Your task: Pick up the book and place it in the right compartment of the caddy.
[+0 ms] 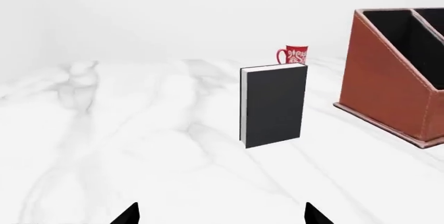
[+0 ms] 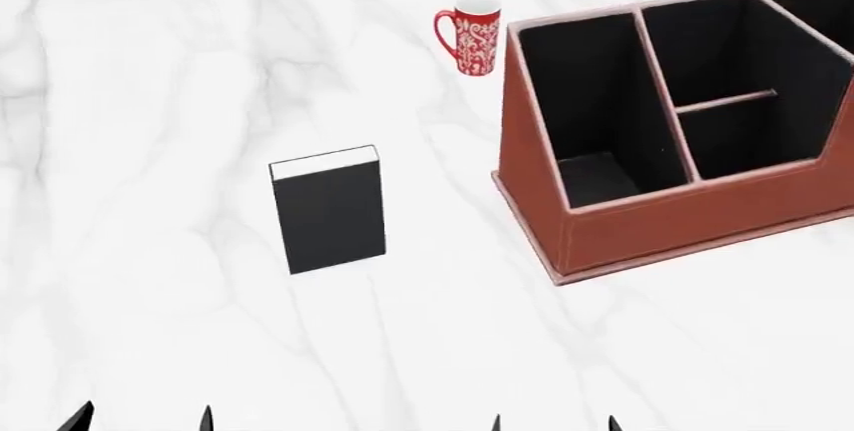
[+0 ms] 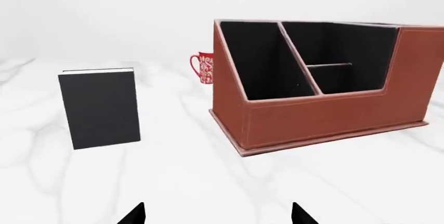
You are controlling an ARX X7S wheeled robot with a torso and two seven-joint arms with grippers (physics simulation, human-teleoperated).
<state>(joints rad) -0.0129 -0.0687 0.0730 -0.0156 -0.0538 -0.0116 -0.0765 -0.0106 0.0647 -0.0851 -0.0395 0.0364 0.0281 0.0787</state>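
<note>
Ahead of my left gripper (image 1: 220, 214): book (image 1: 275, 104), matt black cover, white paper edges. Beyond it: mug (image 1: 295, 55), glossy red-and-white ceramic look. Before my right gripper (image 3: 217, 214): caddy (image 3: 326, 114), reddish-brown leather-look, matt black lining. Table (image 2: 160, 101): smooth white marble.

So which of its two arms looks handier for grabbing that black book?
Probably the left. In the head view the book stands upright on the left side, nearer the left pincer than the right pincer. The left wrist view faces the book almost squarely, while the caddy fills the right arm's side.
</note>
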